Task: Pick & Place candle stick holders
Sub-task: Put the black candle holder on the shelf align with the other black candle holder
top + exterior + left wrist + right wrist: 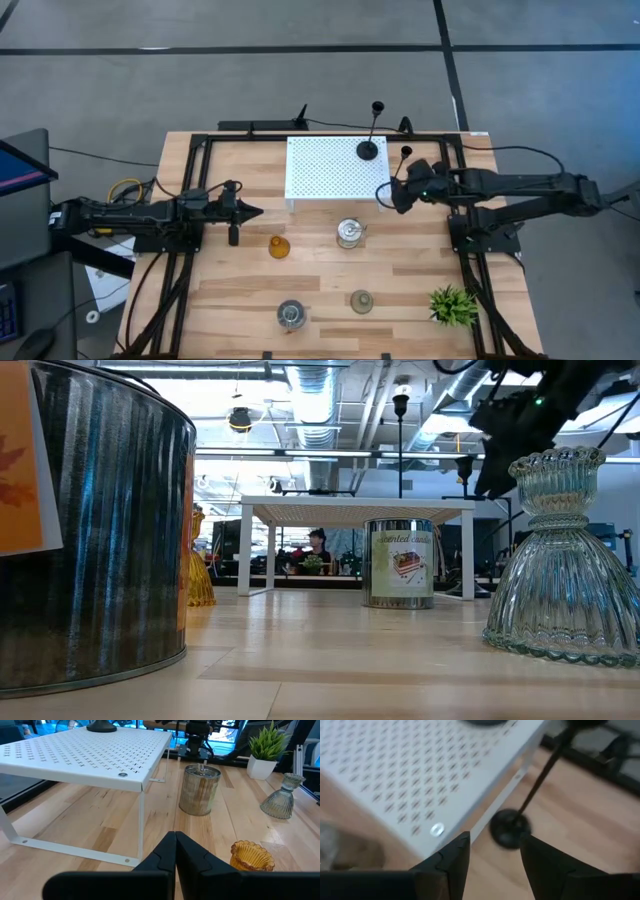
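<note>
The right end effector point(492, 852) hovers open above a black thin-stemmed candle stick holder point(386, 186) standing on the wooden surface point(420, 285) just beside the white perforated stand point(330, 170). Judged light, rigid and top-heavy, it tips easily; grip the stem low, near the round base point(509, 827).

A second black holder point(370, 145) stands on the stand. The amber glass holder point(278, 246) and the grey-green holder point(361, 301) look fragile and slippery (grip the narrow neck). Contents of the two silvery jar-like holders point(349, 233) point(291, 315) cannot be told.

The left end effector point(175, 852) waits closed, near the amber holder.
</note>
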Motion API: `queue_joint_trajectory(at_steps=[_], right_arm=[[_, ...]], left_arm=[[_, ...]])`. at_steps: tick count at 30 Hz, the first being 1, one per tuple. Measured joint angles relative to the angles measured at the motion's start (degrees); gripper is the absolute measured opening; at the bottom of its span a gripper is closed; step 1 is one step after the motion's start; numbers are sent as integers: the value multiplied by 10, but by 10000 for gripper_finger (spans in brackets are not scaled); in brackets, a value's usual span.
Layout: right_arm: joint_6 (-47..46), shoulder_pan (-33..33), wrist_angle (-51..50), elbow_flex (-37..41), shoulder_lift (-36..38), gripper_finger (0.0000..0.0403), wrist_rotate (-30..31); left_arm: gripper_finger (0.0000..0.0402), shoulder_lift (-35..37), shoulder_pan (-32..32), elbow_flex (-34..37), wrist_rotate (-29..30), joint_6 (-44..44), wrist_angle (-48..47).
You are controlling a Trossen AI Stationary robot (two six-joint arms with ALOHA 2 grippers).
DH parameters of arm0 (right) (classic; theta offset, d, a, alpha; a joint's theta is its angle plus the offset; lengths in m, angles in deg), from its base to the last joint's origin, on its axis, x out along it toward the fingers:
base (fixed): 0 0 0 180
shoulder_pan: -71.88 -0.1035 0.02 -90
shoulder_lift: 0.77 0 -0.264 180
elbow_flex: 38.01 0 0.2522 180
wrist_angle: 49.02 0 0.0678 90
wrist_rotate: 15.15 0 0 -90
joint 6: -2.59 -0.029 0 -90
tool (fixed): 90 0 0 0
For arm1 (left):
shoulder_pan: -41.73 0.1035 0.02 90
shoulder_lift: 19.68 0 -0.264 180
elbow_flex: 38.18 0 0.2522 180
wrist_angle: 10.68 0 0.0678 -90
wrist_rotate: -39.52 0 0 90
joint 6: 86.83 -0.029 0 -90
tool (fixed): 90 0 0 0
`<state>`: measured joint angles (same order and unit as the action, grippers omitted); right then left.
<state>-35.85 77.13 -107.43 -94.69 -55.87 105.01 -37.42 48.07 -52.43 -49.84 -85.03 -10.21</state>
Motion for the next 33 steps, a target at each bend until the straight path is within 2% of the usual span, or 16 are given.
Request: queue_joint_trajectory(at_steps=[4, 9, 15, 22, 27, 33], right_arm=[[9, 4, 11, 0, -5, 164, 53], [11, 5, 40, -1, -16, 167, 90], [15, 8, 64, -1, -52, 172, 101], [15, 25, 77, -1, -109, 168, 152], [15, 37, 79, -1, -138, 145, 152], [15, 43, 90, -1, -146, 82, 170]], left_arm=[[6, 0, 0, 0, 0, 0, 0], [6, 0, 0, 0, 0, 0, 0], [6, 0, 0, 0, 0, 0, 0], [6, 0, 0, 0, 0, 0, 0], [6, 0, 0, 0, 0, 0, 0], [6, 0, 0, 0, 0, 0, 0]])
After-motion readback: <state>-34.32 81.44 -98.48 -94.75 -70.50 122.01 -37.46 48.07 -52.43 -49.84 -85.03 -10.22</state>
